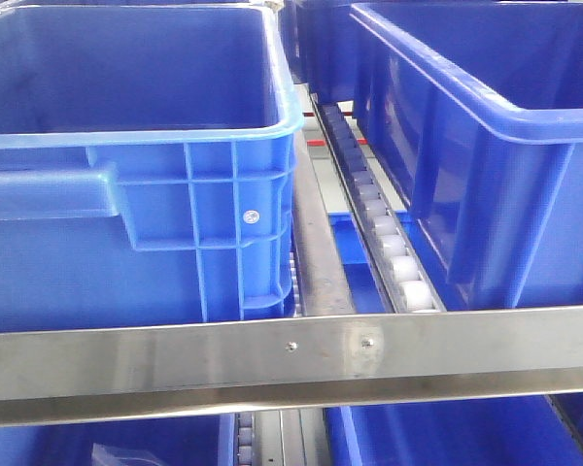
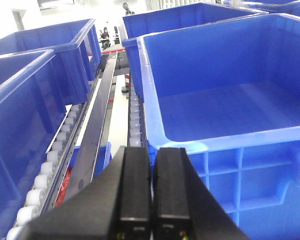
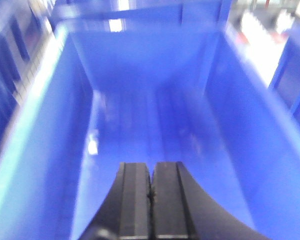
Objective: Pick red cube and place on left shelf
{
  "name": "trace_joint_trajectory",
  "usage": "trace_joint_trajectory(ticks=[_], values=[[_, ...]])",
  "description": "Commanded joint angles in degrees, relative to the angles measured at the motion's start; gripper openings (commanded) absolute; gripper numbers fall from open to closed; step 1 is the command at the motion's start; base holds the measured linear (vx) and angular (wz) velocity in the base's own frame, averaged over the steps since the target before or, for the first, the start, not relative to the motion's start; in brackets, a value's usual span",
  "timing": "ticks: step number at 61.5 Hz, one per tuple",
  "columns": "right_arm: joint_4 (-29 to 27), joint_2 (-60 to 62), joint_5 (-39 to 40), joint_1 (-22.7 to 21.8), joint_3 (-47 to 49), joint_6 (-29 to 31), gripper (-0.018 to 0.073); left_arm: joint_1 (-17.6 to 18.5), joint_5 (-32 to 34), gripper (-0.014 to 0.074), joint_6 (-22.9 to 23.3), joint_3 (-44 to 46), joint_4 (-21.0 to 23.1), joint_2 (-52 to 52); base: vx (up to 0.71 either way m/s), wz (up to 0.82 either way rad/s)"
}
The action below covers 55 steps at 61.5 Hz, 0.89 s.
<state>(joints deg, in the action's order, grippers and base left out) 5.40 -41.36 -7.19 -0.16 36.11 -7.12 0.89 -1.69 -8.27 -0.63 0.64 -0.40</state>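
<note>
No red cube is being shown in any of the three views, so its place relative to either claw cannot be told. The left claw (image 2: 151, 200) is being held slightly open, its black fingers (image 2: 135, 185) close together with nothing between them, just above the near rim of a dark blue crate (image 2: 230, 115). The right claw (image 3: 150, 200) is being held closed and empty, over the inside of another blue crate (image 3: 155, 115), which is blurred. The left shelf (image 1: 291, 354) is being seen by the front camera as a steel rail with two blue crates (image 1: 126, 146) behind it and a white roller track (image 1: 384, 243) running between them. Only the left wrist view is showing distant figures at the far end.
</note>
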Motion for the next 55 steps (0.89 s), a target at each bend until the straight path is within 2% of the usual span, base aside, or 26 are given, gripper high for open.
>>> trace_joint_trajectory(ticks=[1, 45, 55], values=[[0.8, 2.5, 4.9, -0.4, 1.0, 0.1, 0.0049, 0.3, 5.2, 0.0106, 0.0, -1.3, 0.3, 0.0, 0.0, 0.0], [0.8, 3.4, 4.8, -0.4, 0.9, 0.1, 0.0049, 0.3, 5.2, 0.0106, 0.0, -1.3, 0.3, 0.0, 0.0, 0.0], [-0.2, 5.9, 5.4, -0.4, -3.4, 0.1, 0.0049, 0.3, 5.2, 0.0106, 0.0, -1.3, 0.3, 0.0, 0.0, 0.0]])
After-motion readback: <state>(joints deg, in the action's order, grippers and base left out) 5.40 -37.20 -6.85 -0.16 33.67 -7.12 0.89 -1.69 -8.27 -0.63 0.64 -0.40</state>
